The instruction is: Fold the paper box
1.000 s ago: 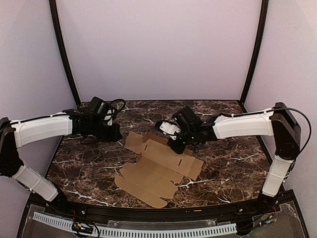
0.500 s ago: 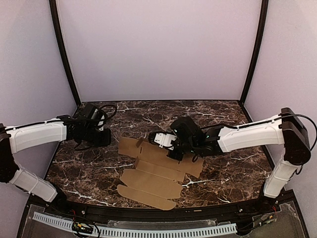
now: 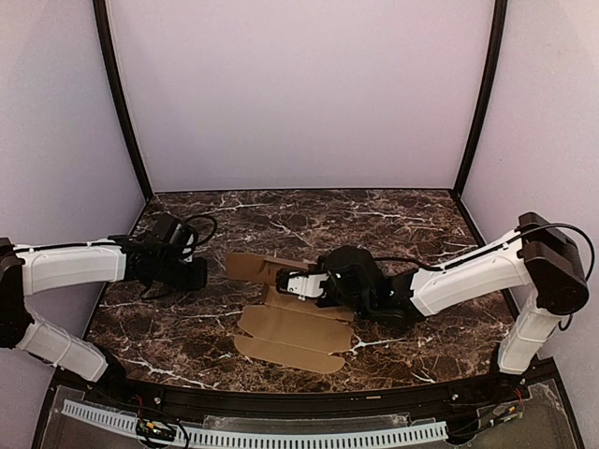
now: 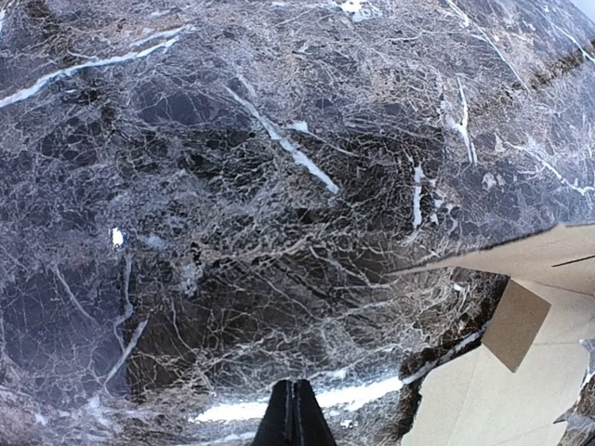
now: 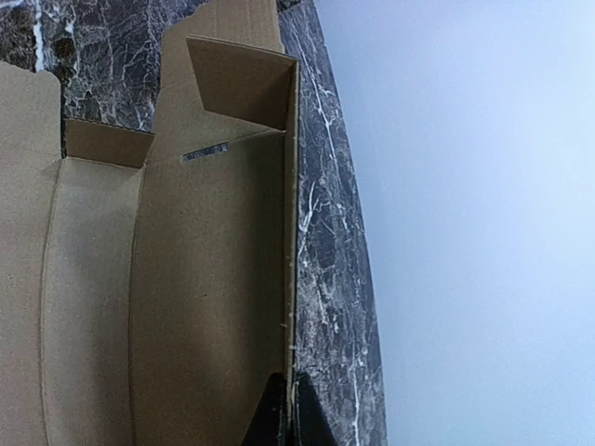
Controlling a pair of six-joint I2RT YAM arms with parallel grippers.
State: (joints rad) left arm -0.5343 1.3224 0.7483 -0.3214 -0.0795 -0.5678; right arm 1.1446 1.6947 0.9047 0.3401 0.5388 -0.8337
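Paper box [image 3: 290, 329]: not yet a box, a die-cut sheet lying mostly flat on the worktop [image 3: 426, 217], directly under and nearer than the right jaws.

Its long panel [image 5: 214, 279] stood up off the worktop. In the right wrist view the panel's top edge ran straight into the right jaws. These were pinched fully together on that thin edge, so I judged them to be holding the panel. At the end of the panel away from the jaws, the end flap [image 5: 237, 79] was creased inward.

Change over the last second: the right jaws rose a little. With them, the panel went from lying flat to standing, and the whole sheet turned and slid a little to the right. I read this as the first wall being formed, with the other panels and scalloped tabs not yet folded.

Left jaws: closed tip to tip, nothing between them, over bare worktop. One corner of the sheet was off to their right, apart from them. Over the same second they drew back from the sheet and closed the last bit.

Judgement: with nothing pinning the flat part, the sheet slid instead of creasing. The left jaws would probably need to press it down.
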